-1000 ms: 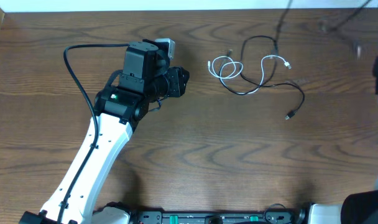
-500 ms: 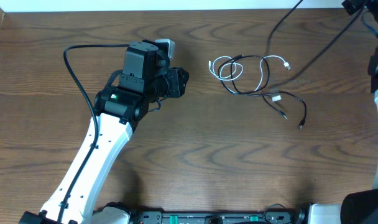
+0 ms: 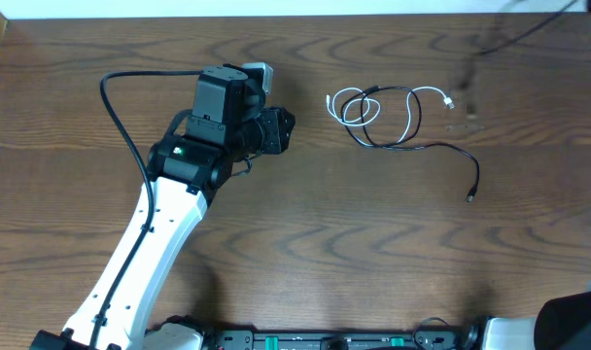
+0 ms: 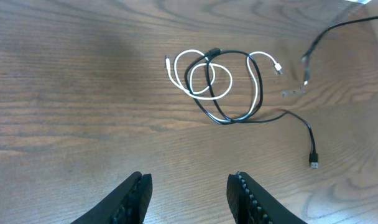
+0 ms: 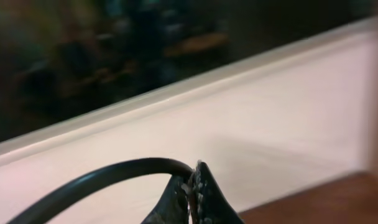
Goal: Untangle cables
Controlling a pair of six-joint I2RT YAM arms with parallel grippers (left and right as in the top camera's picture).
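Dark cord (image 5: 114, 171) is now lifted, pinched by the right gripper (image 5: 192, 180); white cable (image 4: 260, 93) lies loose, clear of spread left gripper (image 4: 189, 186).

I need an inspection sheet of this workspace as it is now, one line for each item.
Surface: brown wooden table.
Job's things: white cable and black cable lie looped across each other; black tail runs free.
Clutter: nothing seen.
Grippers: left gripper open, empty, short of the cables; right gripper shut on dark cord.
Cables: black wire on the left arm.
Surroundings: white strip past the far edge.
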